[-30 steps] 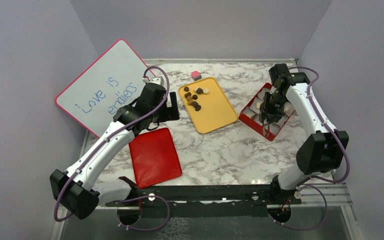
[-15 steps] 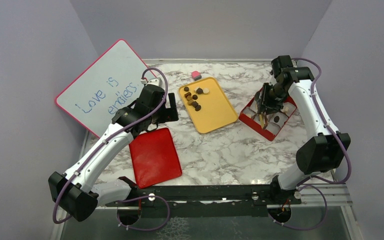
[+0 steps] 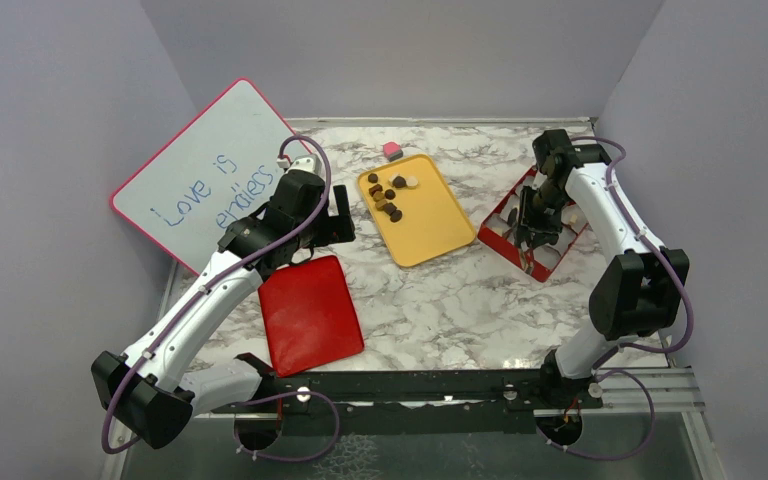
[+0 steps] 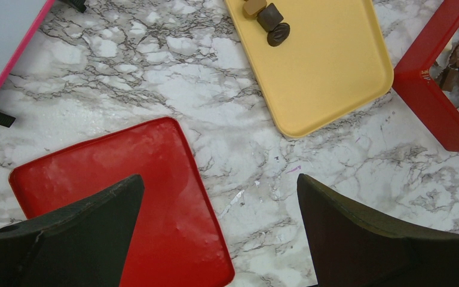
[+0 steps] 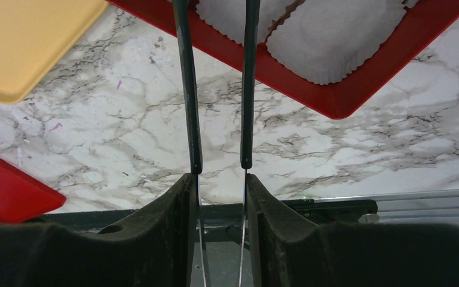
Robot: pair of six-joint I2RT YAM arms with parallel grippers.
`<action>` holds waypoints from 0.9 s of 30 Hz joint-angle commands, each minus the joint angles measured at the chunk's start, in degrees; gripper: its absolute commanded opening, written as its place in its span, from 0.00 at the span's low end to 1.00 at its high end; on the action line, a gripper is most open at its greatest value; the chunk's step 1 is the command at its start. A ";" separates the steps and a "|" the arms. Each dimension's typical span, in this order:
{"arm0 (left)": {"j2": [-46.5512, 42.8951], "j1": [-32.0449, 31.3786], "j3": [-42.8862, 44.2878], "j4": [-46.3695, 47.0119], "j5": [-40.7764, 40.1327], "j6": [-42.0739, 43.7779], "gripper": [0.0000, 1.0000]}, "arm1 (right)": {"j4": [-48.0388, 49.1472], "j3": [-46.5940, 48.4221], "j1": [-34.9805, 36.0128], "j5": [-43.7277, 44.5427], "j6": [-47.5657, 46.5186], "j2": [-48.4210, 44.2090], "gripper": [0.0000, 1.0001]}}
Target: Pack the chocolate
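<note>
Left gripper (image 4: 219, 185) wide open, empty; right gripper (image 5: 220, 179) tight around tongs (image 5: 187, 89); chocolate (image 3: 385, 196) row lengthwise along yellow tray (image 3: 430, 226).

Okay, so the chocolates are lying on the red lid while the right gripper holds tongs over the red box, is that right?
Not quite. The top view shows the chocolates on the yellow tray, not on the red lid. The rest holds: the right gripper holds tongs over the red box.
</note>
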 commanded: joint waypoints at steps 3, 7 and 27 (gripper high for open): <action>-2.59 -0.18 -1.37 0.46 -0.53 0.44 0.99 | 0.36 -0.37 -3.04 1.47 -2.63 1.45 0.38; -2.12 -0.20 -1.30 0.50 -0.65 0.63 0.99 | 0.58 -0.07 -3.66 -0.58 -2.95 2.24 0.38; -1.22 -0.20 -1.30 0.53 -0.51 1.33 0.99 | 2.31 -1.13 -4.55 -0.83 -3.56 4.86 0.38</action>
